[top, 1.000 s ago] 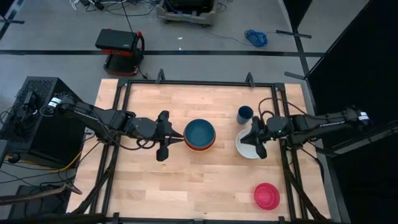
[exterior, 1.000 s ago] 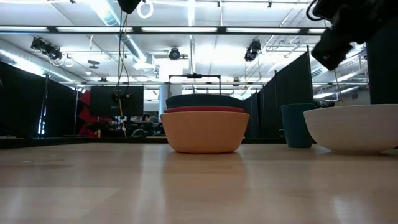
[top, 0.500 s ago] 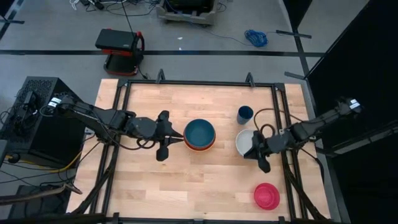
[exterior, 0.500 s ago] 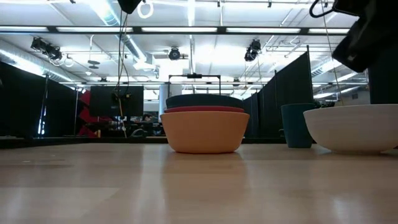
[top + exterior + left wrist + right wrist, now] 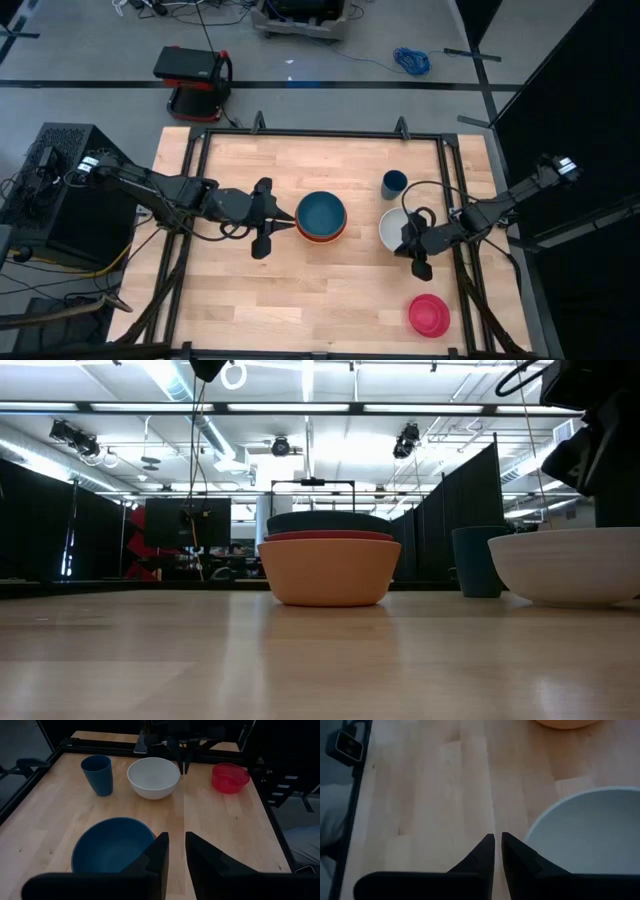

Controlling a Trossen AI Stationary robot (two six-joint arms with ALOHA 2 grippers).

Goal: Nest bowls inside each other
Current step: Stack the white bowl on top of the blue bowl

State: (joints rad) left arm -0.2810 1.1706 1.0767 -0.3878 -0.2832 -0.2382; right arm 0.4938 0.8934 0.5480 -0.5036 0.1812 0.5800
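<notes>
Near the table's middle, a teal bowl (image 5: 322,213) sits nested in a red-orange bowl (image 5: 328,537), which sits in an orange bowl (image 5: 328,572). A white bowl (image 5: 393,229), a dark blue cup and a magenta-pink bowl (image 5: 429,315) stand apart on the table's right. My left gripper (image 5: 284,222) hovers just left of the stack, shut and empty (image 5: 177,854). My right gripper (image 5: 405,244) hangs at the white bowl's near right rim, shut and empty (image 5: 498,845), its tips over bare wood beside the rim (image 5: 555,810).
A black metal frame (image 5: 320,133) runs along the table's far, left and right edges. Bare wood lies across the table's near left (image 5: 250,300) and between the stack and the white bowl.
My right gripper has swung from above the white bowl toward the table's near edge, sinking and tipping further down, to the bowl's near right rim. The bowls and my left gripper have kept still.
</notes>
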